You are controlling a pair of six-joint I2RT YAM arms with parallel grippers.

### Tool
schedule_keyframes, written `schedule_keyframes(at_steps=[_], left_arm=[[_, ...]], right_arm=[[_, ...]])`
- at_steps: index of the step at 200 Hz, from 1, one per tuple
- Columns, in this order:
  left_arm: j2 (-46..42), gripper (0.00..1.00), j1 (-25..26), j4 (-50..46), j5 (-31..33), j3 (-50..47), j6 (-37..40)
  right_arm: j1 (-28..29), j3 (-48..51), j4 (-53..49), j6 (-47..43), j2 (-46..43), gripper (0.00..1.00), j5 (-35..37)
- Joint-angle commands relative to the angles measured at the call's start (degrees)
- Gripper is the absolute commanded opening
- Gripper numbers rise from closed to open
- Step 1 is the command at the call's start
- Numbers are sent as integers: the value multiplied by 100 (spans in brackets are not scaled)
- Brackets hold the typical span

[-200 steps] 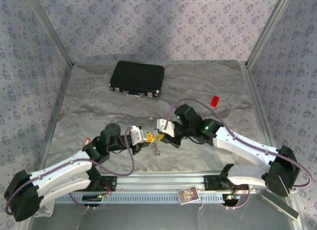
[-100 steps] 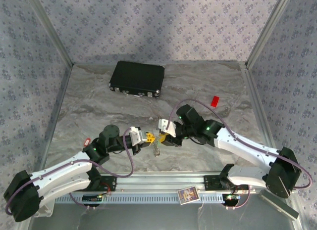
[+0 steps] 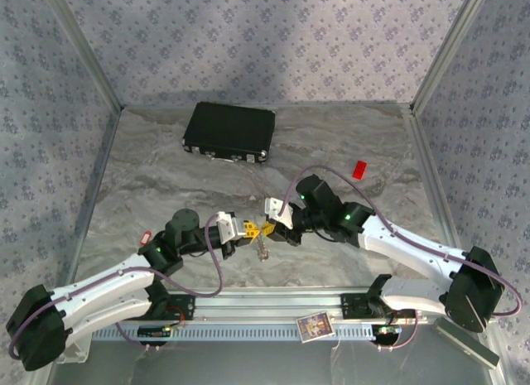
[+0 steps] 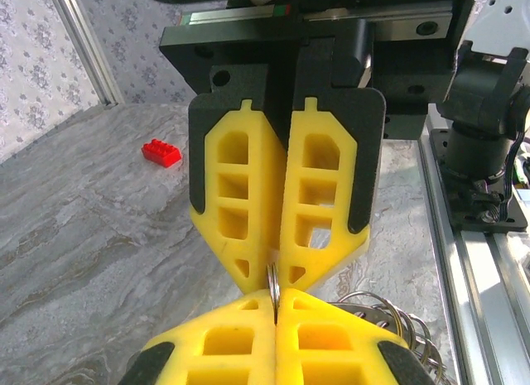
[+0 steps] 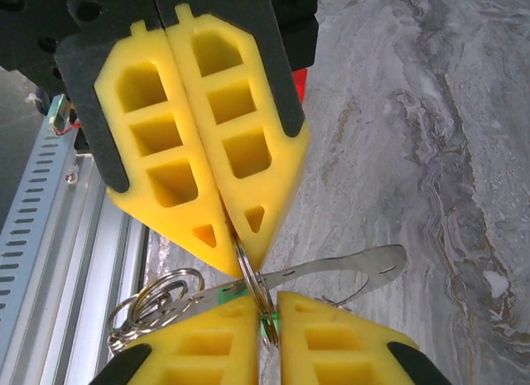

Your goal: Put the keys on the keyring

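Well above the front middle of the table, my left gripper (image 3: pixel 251 230) and right gripper (image 3: pixel 267 228) meet tip to tip. The left is shut and the right is closing on one thin silver split ring of the keyring (image 4: pixel 273 287), which runs edge-on from one pair of yellow fingers into the other. In the right wrist view, the ring (image 5: pixel 251 269) enters my right gripper (image 5: pixel 267 319), and a bit of green key head (image 5: pixel 267 325) shows in the narrow gap. A flat silver metal piece (image 5: pixel 348 265) sticks out sideways. A bunch of smaller rings (image 5: pixel 153 306) (image 3: pixel 263 251) hangs beside it and dangles below the grippers.
A black case (image 3: pixel 229 132) lies at the back left. A red block (image 3: pixel 358 170) sits at the right, seen as a studded brick (image 4: pixel 161 153) in the left wrist view. A small red item (image 3: pixel 146 233) lies by the left wall. The rail (image 3: pixel 265 306) runs along the near edge.
Both grippers stay tip to tip on the ring. The right wrist has shifted very slightly; the hanging bunch stays below them.
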State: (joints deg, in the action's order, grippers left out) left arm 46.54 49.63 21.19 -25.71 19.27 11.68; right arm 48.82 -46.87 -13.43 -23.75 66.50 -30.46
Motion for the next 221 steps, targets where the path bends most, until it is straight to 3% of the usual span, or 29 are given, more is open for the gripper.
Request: schedule_keyframes(at_steps=[1,33,53,74,94,130,171,221], left_arm=[[-23,0,43,386,-162,12,-84],[-21,0,41,373,-146,26,-87],[-32,0,39,310,-80,41,-87],[-68,20,41,105,38,105,-66],[-114,27,42,-409,122,301,78],[-37,28,43,-1300,163,671,363],[195,27,44,-1466,41,861,429],[354,15,53,-1460,-52,965,502]], right_arm=[[13,38,182,64,-54,13,-135],[13,12,141,47,-41,12,-139],[2,-45,62,29,-32,3,-150],[-3,-186,-197,-55,3,0,-122],[27,-372,-561,-228,51,0,5],[154,-862,-1381,-679,268,0,385],[307,-1269,-1885,-978,461,0,683],[435,-1368,-1863,-986,512,0,676]])
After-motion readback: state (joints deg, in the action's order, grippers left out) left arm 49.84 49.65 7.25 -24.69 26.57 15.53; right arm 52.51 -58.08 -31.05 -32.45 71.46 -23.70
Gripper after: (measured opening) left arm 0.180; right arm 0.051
